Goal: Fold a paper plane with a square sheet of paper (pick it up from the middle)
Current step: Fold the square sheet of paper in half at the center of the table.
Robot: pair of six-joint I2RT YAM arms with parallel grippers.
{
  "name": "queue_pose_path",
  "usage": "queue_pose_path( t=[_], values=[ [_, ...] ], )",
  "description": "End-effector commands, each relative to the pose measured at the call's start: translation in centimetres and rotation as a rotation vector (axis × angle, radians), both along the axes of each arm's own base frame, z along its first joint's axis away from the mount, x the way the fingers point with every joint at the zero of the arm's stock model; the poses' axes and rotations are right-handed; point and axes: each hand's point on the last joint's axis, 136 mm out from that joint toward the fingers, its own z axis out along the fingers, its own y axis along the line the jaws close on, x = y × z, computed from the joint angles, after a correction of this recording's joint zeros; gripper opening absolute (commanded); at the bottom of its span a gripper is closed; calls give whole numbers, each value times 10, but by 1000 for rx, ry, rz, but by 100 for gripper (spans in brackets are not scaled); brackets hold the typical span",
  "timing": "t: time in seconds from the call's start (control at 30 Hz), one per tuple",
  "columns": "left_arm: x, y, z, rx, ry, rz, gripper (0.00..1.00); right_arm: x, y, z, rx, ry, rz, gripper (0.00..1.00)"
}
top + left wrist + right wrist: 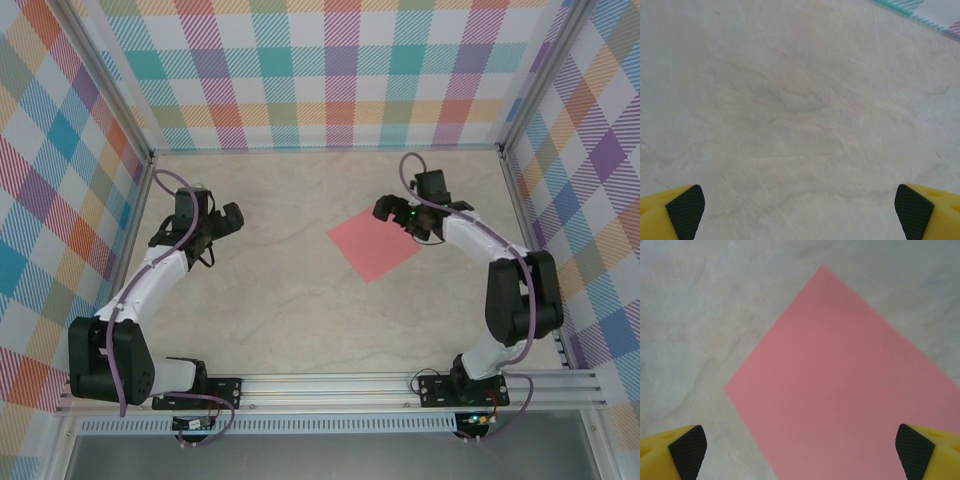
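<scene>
While right fingers [687,450] gape, paper [840,390] flat

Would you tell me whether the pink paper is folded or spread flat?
Spread flat, unfolded: the square sheet of paper shows an even pink surface, no crease, on the table.

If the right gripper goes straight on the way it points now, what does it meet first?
Most likely the paper, which lies flat on the table right ahead of the open right gripper; how far off is unclear.
</scene>
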Motion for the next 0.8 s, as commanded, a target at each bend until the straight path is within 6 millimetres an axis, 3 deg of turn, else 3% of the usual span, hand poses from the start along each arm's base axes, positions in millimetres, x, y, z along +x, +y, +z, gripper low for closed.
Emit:
queue_pose_path(
  t=[0.0,0.2,0.5,0.63,0.77],
  values=[
    [-3,-8,-3,-67,47,-26,100,-7,21,-16,7,120,-2,100],
    [-2,-13,-11,-86,69,-41,100,13,54,-40,-64,188,47,100],
    [-4,-14,-20,-85,104,-41,100,41,47,-68,-183,257,-41,100],
    [-4,-17,-23,-100,118,-48,100,34,37,-84,-239,325,-78,100],
    [-6,-15,-23,-100,129,-29,100,5,24,-102,-262,423,-122,100]
  ],
)
